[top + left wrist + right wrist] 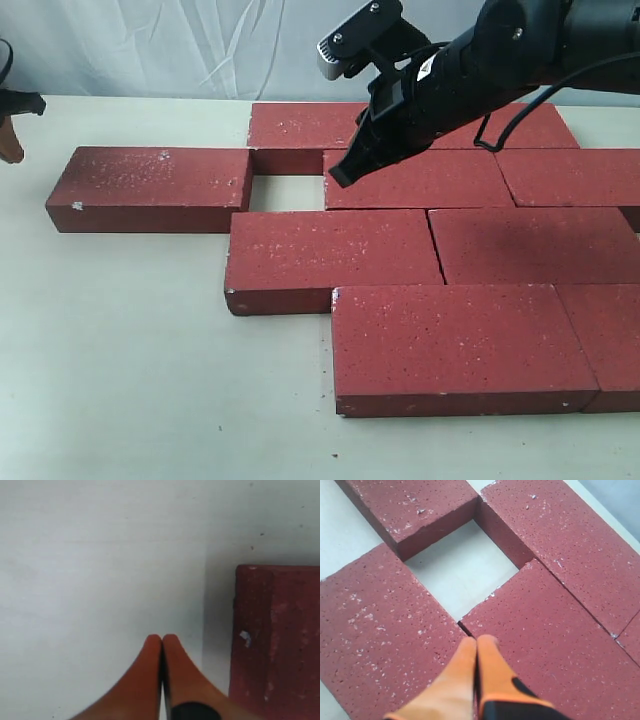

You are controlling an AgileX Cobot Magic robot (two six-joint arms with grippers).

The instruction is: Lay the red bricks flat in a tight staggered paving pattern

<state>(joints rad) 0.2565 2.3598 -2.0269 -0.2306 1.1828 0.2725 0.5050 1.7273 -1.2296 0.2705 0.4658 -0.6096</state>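
Observation:
Several red bricks lie flat on the white table in staggered rows, among them one in the second row and one in the third. The leftmost brick stands apart, with a bare square of table between it and the second-row brick. My right gripper is shut and empty, its tips well above the seam where two bricks meet, at the corner of that bare square. At the far left edge my left gripper is shut on nothing, over bare table beside the leftmost brick's end.
More bricks fill the right side: two at the back, one at the right of the second row, one in the third, two in front. White table spreads left and front.

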